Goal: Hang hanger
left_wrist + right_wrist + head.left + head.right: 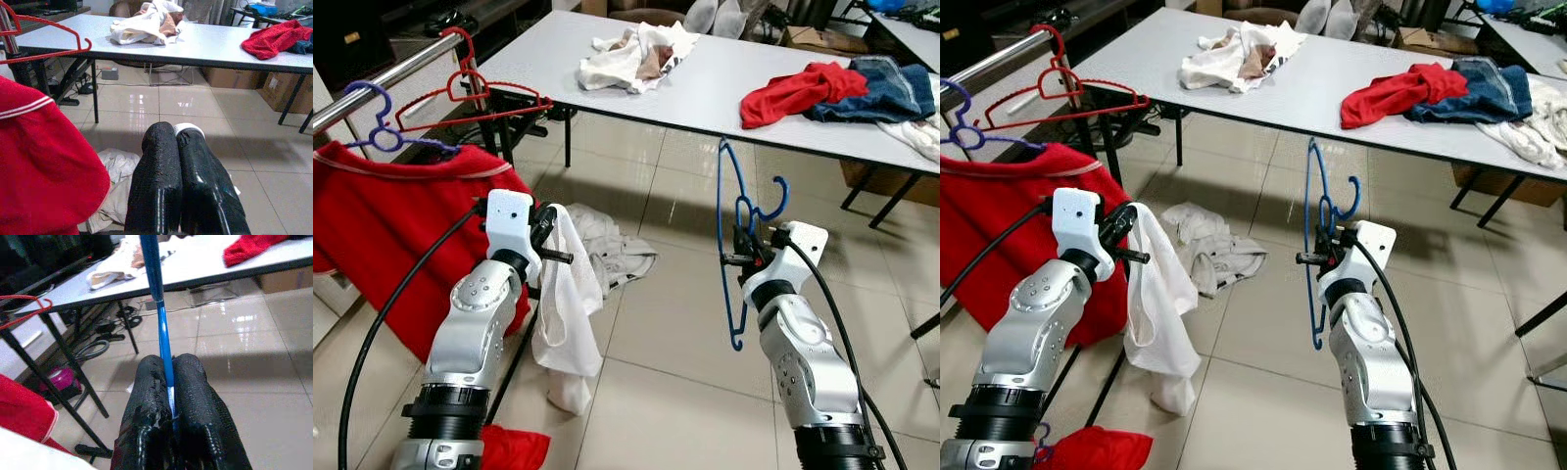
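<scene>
My right gripper [744, 257] is shut on a blue hanger [157, 298], pinching its thin bar and holding it upright in front of the table, hook pointing right. My left gripper [548, 245] is shut on a white garment [566, 313] that hangs down from its fingers toward the floor. At the upper left runs a metal rail [391, 73]. An empty red hanger [468, 86] hangs on it, and beside that a purple hanger [384, 135] carrying a red shirt [382, 215]. The left gripper is close to that shirt's right edge.
A grey table [724, 88] stands ahead with a white clothes pile [636, 54], a red garment [798, 90] and jeans [891, 93] on it. A crumpled white garment [617, 250] lies on the tiled floor between my arms. A red cloth [514, 450] lies by my left side.
</scene>
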Motion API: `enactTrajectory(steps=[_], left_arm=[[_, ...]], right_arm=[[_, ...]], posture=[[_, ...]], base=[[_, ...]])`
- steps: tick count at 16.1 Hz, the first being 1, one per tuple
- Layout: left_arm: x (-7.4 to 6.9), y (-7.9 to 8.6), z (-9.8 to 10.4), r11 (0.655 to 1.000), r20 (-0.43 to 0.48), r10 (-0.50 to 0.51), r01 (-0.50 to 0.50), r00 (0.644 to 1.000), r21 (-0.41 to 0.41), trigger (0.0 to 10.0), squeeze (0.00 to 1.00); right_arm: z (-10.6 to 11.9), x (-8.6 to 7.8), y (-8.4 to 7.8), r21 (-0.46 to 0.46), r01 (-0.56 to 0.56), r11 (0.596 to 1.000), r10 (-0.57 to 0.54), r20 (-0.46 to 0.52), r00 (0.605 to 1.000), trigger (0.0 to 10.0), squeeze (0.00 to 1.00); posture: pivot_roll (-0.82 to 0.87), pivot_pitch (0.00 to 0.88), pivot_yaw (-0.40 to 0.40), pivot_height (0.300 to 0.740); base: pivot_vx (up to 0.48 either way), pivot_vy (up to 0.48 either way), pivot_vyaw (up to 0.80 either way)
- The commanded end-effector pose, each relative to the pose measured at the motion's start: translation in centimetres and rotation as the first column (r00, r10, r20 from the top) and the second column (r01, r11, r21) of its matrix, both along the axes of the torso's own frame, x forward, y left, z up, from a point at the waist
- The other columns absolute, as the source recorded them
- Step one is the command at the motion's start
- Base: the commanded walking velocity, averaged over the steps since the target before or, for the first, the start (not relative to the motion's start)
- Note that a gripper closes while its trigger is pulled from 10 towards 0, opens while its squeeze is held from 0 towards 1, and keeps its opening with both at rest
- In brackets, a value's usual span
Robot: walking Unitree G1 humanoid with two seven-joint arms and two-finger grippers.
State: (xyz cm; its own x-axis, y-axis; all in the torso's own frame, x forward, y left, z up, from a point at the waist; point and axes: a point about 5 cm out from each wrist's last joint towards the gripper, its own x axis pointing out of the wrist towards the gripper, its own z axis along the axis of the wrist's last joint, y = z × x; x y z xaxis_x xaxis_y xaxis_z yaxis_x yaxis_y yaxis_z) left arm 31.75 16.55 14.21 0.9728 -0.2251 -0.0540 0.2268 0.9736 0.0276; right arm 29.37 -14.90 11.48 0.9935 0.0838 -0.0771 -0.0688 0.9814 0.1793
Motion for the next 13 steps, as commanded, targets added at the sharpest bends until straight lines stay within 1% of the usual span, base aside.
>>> enactTrajectory(steps=[1,4,7,13], left_arm=[[0.53,-0.13,1.01,1.000,0.040,-0.002,0.002,0.999,-0.003,10.0,0.00],[0.30,-0.50,0.89,0.999,0.038,-0.032,0.032,0.999,0.006,10.0,0.00],[0.26,-0.07,0.67,1.000,0.033,-0.014,0.014,0.999,0.009,10.0,0.00],[0.26,-0.27,0.63,1.000,0.033,-0.024,0.024,0.999,0.006,10.0,0.00]], right_arm=[[0.32,0.01,0.17,-0.018,-0.022,1.000,0.023,0.022,1.000,10.0,0.00],[0.20,0.04,0.03,-0.025,-0.013,1.000,0.013,0.022,1.000,10.0,0.00],[-0.09,-0.10,0.13,-0.025,-0.020,0.999,0.021,0.016,1.000,10.0,0.00],[-0.12,-0.06,0.22,-0.030,-0.028,0.999,0.028,0.017,0.999,10.0,0.00]], posture=[[-0.04,0.000,-0.066,0.740],[-0.03,0.000,-0.058,0.740],[-0.03,0.000,-0.062,0.740],[-0.03,0.000,-0.062,0.740]], base=[[0.356,0.000,0.00],[0.359,0.000,0.00],[0.365,0.000,0.00],[0.366,0.000,0.00]])
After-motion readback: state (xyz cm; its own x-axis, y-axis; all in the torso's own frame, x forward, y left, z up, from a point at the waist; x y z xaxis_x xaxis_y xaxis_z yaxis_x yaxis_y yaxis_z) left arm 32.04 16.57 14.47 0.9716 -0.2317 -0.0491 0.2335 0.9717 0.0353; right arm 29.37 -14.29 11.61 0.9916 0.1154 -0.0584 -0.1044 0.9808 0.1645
